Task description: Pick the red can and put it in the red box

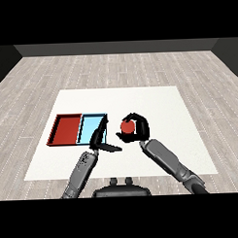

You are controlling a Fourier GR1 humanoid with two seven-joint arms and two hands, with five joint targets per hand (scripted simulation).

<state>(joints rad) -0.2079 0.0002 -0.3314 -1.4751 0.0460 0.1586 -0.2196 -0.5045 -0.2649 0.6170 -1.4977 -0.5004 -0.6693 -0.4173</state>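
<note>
A white table [154, 100] stands on a grey plank floor [114, 67], seen from above and behind the robot's arms. Two shallow trays lie side by side on the table's left half, touching along one edge: a red tray [67, 130] on the outside and a light blue tray [92, 129] next to it, nearer the table's middle.

The robot's right hand [138, 130] comes in from the lower right on a grey forearm [168, 163]. Its black fingers and thumb curl round a red can [126, 126], wrapping it from above and below so that only a rounded patch of red shows between them. The can sits just to the right of the light blue tray, well apart from the red tray. It may be lifted slightly off the table, but the view does not settle whether it touches the surface.

The left hand [99, 136] rises from the lower left (its forearm [81, 173] is grey too) and overlaps the near right corner of the light blue tray. Its fingers point straight up and spread from the thumb, which sticks out to the right; it holds nothing.
</note>
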